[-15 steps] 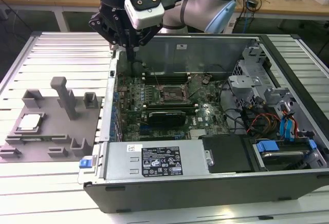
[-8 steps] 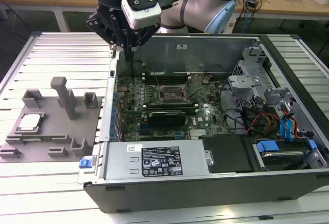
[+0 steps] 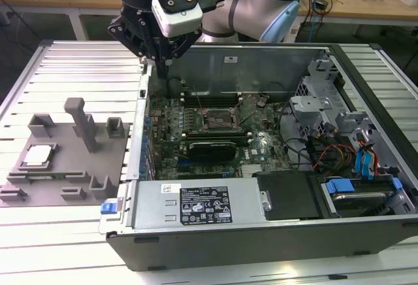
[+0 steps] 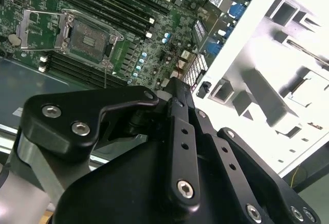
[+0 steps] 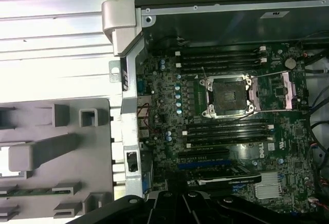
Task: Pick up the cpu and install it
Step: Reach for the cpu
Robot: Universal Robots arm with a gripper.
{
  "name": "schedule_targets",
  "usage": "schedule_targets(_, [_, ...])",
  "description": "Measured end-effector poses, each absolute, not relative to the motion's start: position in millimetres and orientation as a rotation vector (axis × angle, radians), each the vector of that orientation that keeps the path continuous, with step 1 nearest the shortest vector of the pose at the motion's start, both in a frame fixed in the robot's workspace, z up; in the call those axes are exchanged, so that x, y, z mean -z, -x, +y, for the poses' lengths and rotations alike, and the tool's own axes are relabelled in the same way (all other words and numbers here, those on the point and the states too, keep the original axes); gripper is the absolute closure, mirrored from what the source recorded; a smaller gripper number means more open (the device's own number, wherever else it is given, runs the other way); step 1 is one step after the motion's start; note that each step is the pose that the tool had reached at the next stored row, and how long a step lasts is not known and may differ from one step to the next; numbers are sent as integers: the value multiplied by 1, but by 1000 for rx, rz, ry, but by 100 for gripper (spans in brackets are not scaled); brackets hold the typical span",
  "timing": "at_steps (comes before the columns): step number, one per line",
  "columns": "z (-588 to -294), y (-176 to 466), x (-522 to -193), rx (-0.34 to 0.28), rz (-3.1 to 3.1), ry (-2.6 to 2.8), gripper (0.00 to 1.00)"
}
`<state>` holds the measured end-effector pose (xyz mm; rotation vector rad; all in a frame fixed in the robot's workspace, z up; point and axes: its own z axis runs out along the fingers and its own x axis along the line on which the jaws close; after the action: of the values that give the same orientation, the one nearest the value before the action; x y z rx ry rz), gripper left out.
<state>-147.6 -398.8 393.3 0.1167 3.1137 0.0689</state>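
The cpu (image 3: 38, 155) was seen lying flat on the grey fixture (image 3: 65, 167), well apart from the claw (image 3: 161, 69), which was shut on nothing. For the pickup, a level, square grasp by the chip's edges was judged best.

Arm (image 3: 261, 7) extends from the exterior view's upper right, wrist (image 3: 176, 7) bent down; pincer (image 3: 162, 68) points straight down, jaws closed together.

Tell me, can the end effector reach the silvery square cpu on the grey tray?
Probably yes: the end effector has open space toward the silvery square cpu, lying uncovered on the grey fixture.
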Motion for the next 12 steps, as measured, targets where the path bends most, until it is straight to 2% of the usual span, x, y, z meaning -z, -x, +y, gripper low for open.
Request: schedule_targets(12, [-399, 158, -393, -69, 3114, -117, 89])
